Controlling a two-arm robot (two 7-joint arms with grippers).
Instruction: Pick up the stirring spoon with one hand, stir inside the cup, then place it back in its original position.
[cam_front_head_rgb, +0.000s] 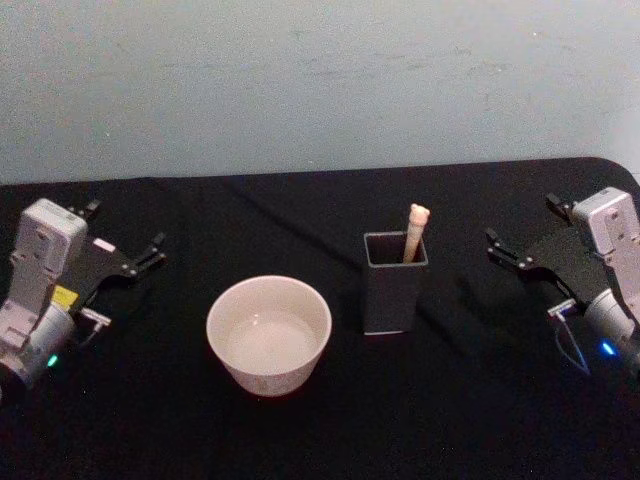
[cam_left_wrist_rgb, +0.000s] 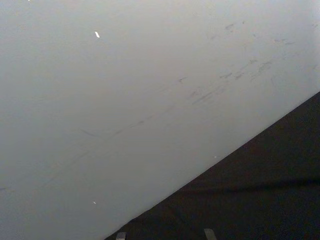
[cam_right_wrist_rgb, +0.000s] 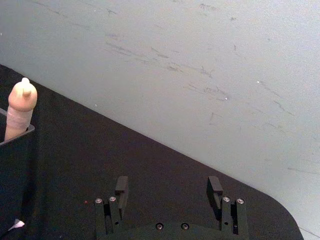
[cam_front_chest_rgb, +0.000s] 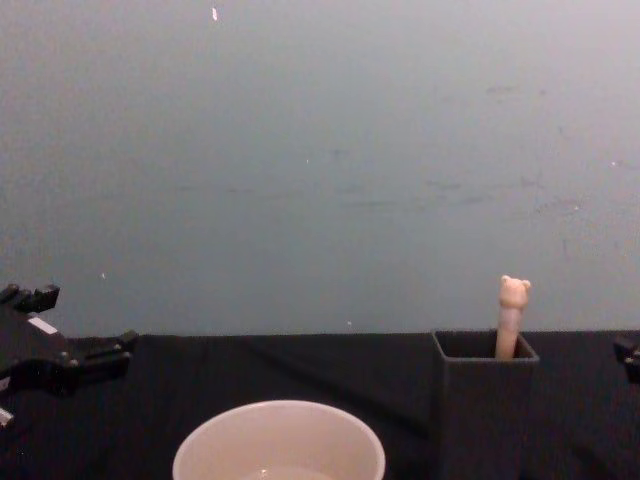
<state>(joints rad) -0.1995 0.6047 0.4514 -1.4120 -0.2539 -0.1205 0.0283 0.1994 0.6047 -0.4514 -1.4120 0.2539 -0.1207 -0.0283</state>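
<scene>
Counter in black carries all; pick-up has not begun. Black two-fingered right tool hangs right of the tall square dark grey holder, jaws apart, empty. The left tool, equally spread, sits far left of it. Wide cream-white round cup stands just left of the holder. Beige bear-headed stirring spoon stands inside the holder, long axis near upright, head up. Next, the right tool likely must reach its handle.

Head cam high, fwd-down; chest cam low, level; both w/ cup, holder; wrist cams twd wall
</scene>
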